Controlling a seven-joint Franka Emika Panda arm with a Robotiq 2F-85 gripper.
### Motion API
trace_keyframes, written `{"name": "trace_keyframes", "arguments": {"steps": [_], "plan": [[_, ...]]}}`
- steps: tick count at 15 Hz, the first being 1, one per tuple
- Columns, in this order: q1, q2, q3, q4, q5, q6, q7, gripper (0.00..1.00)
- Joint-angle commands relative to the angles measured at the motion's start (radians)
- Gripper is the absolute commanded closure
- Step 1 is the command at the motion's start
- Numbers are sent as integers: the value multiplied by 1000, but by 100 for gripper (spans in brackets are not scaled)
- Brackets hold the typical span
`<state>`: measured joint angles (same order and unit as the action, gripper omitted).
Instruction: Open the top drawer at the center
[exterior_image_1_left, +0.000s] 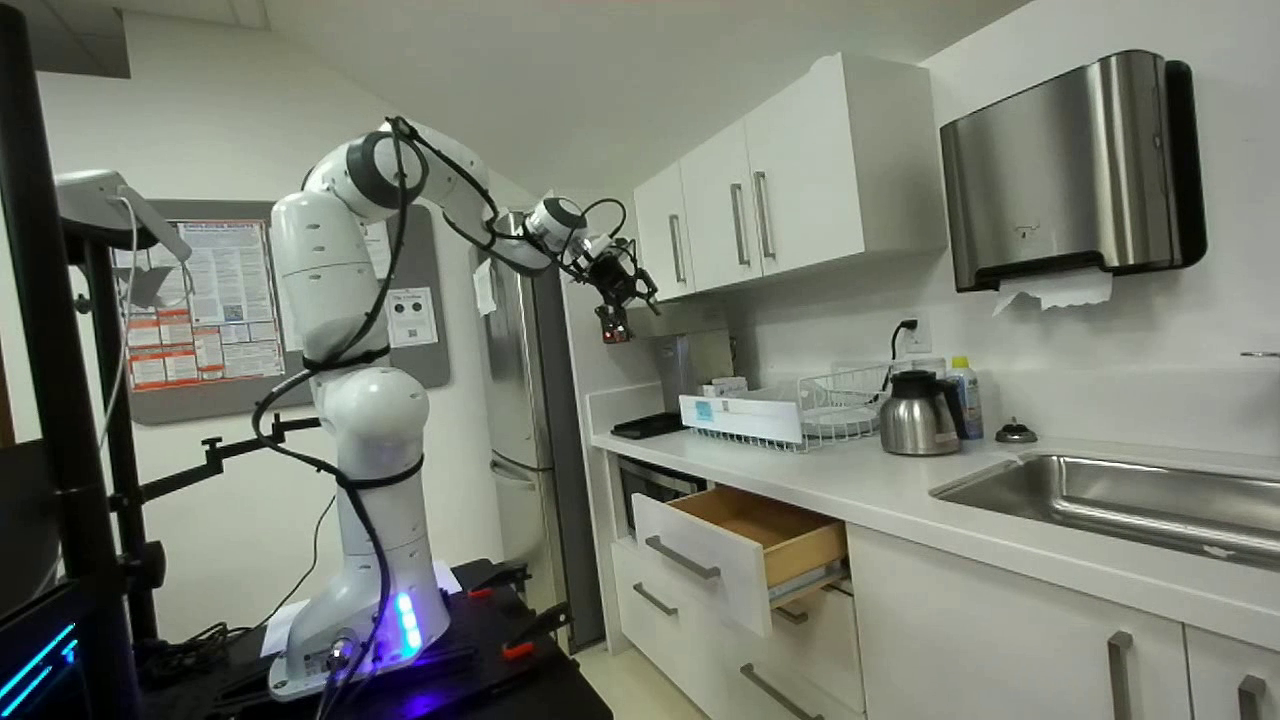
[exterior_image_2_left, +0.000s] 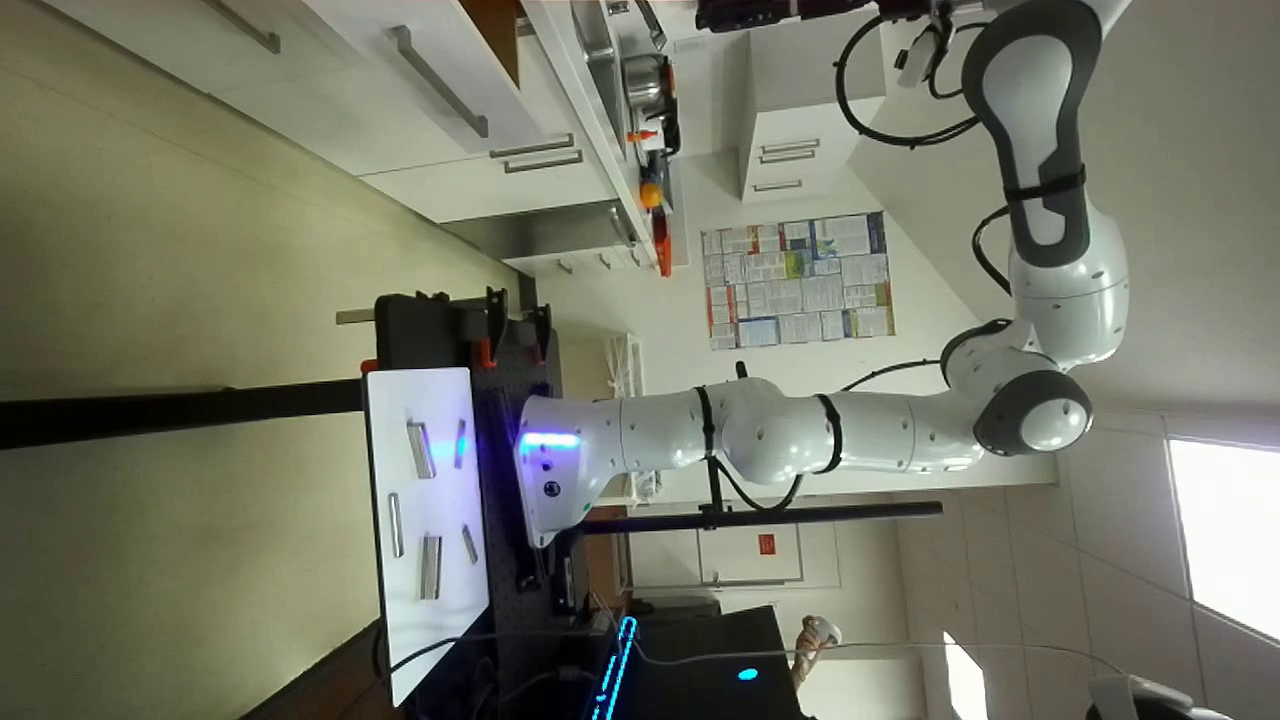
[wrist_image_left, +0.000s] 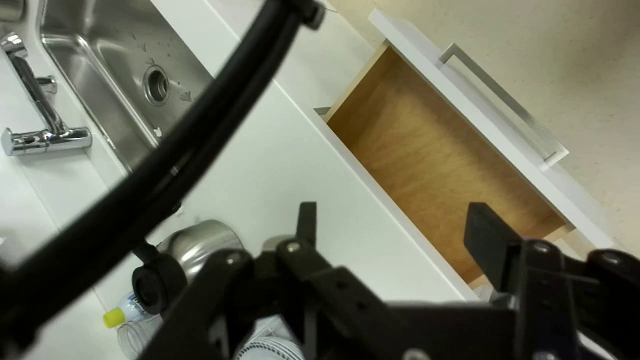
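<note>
In an exterior view, the drawer is jutting out from under the counter. On the counter a jug is standing between a rack to its left and a sink to its right, a bottle standing just behind it. A dispenser is hanging above the sink; cupboards are hanging above the rack.

Top drawer partly hidden from us by the gripper
In the wrist view one finger covers a stretch of the drawer's side wall; we lose part of the sink behind an out-of-focus cable, and part of the steel carafe behind the gripper; in an exterior view the top edge crops the drawer front; wall notices there, print too small for us to read.
</note>
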<state>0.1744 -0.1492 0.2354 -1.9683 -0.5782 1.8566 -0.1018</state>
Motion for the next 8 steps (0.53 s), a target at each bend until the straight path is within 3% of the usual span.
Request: {"name": "trace_keyframes", "arguments": {"steps": [1, 8], "plan": [[11, 23, 7, 18, 10, -7, 95, 0], [12, 80, 0, 19, 48, -31, 349, 0]]}}
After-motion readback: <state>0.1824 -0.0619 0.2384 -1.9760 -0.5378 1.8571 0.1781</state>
